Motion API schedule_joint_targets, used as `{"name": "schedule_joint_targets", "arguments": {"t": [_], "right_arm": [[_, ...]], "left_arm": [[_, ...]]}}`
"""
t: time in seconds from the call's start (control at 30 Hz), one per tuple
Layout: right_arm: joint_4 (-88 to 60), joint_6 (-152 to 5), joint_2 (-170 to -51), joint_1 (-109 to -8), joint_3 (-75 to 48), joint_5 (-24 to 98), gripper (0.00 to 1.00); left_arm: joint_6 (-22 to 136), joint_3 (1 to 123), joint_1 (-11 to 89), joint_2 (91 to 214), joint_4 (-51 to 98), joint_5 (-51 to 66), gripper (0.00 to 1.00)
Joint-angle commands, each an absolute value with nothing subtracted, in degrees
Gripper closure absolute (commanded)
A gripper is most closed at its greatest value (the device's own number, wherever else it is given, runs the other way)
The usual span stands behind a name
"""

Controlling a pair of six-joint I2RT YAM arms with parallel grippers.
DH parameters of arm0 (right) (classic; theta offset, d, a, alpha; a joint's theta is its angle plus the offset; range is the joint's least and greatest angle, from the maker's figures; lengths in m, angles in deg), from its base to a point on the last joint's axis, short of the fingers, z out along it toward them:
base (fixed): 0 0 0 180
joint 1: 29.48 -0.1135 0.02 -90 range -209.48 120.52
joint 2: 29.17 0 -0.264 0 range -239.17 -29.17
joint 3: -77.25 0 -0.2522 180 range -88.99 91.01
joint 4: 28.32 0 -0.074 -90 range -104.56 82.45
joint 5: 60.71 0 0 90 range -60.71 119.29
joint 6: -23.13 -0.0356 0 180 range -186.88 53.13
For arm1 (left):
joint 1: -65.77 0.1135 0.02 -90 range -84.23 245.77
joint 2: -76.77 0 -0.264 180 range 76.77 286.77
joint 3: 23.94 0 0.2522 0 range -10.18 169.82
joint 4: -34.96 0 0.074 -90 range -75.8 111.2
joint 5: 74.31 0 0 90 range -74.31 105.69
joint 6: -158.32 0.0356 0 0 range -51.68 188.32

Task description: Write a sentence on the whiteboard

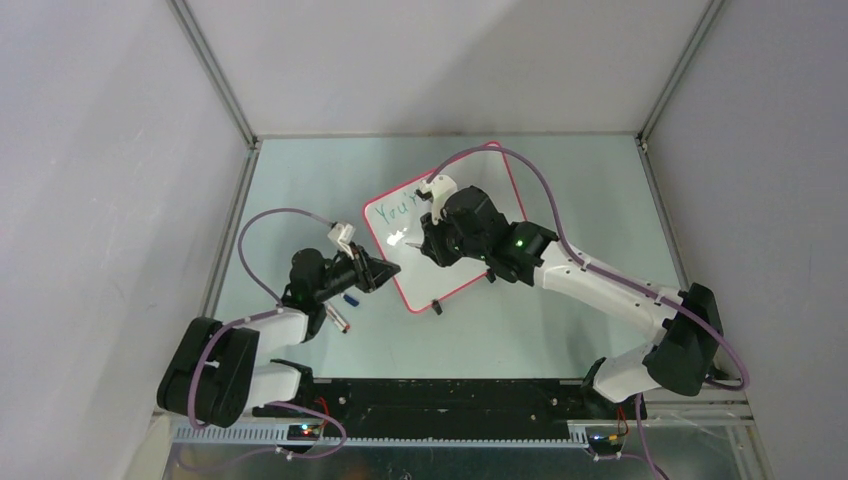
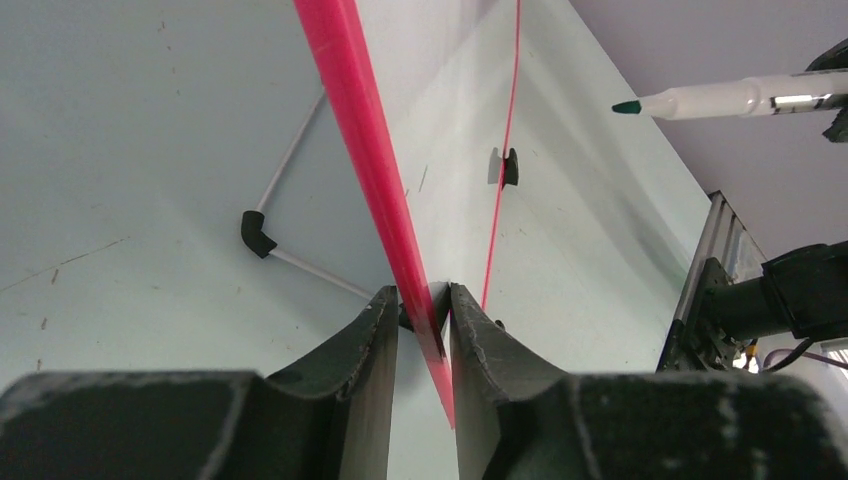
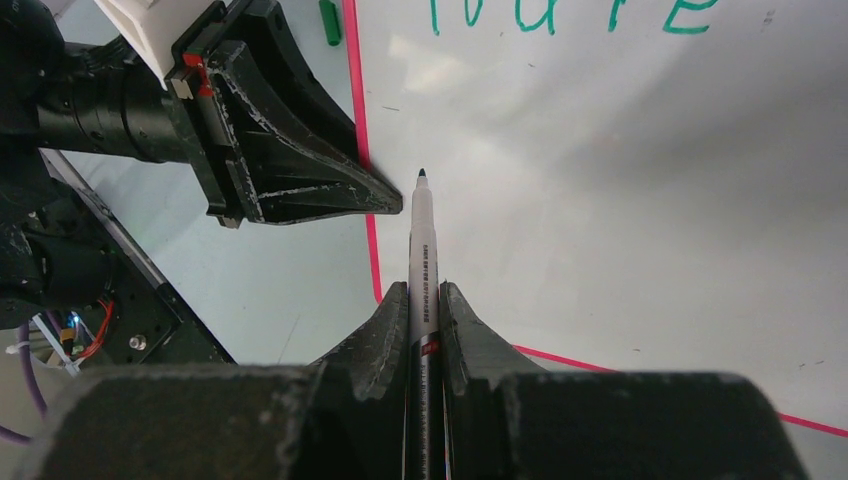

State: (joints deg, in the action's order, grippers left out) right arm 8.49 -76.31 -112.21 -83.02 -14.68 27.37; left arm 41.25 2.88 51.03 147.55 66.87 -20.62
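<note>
Table (image 1: 520, 330), whiteboard (image 1: 445, 278); right wrist alone shows marker (image 3: 423, 260) gripped.

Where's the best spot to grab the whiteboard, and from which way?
Grab the whiteboard by its thin red rim on the edge nearest the left arm, coming in sideways. It is a thin, flat board, so jaws fit over and under that edge, just where the left gripper straddles it.

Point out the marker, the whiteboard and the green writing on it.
marker (image 3: 422, 250): right wrist view, on its white barrel just ahead of the fingers.
whiteboard (image 1: 418, 278): top view, on the bare white surface near its lower corner.
green writing (image 1: 392, 208): top view, on the middle of the word.
</note>
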Motion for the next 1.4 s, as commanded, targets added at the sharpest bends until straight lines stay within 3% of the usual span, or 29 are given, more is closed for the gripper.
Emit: {"name": "schedule_joint_targets", "arguments": {"t": [0.0,0.53,0.67,1.37], "right_arm": [[7.67,-76.66,-111.22,-83.4,-15.23,26.92,1.0],[5.68,-76.3,-112.21,-83.72,-15.17,28.55,1.0],[5.67,-76.24,-112.59,-84.2,-15.01,26.38,1.0],[6.02,-71.95,-114.72,-84.0,-11.48,22.26,1.0]], "left_arm": [[41.97,2.98,50.83,149.52,66.06,-22.16,0.71],[42.97,4.36,50.85,149.22,63.66,-22.69,0.84],[42.82,5.02,50.88,150.07,63.24,-23.28,0.99],[45.66,6.78,50.86,148.1,56.63,-19.51,0.97]]}}
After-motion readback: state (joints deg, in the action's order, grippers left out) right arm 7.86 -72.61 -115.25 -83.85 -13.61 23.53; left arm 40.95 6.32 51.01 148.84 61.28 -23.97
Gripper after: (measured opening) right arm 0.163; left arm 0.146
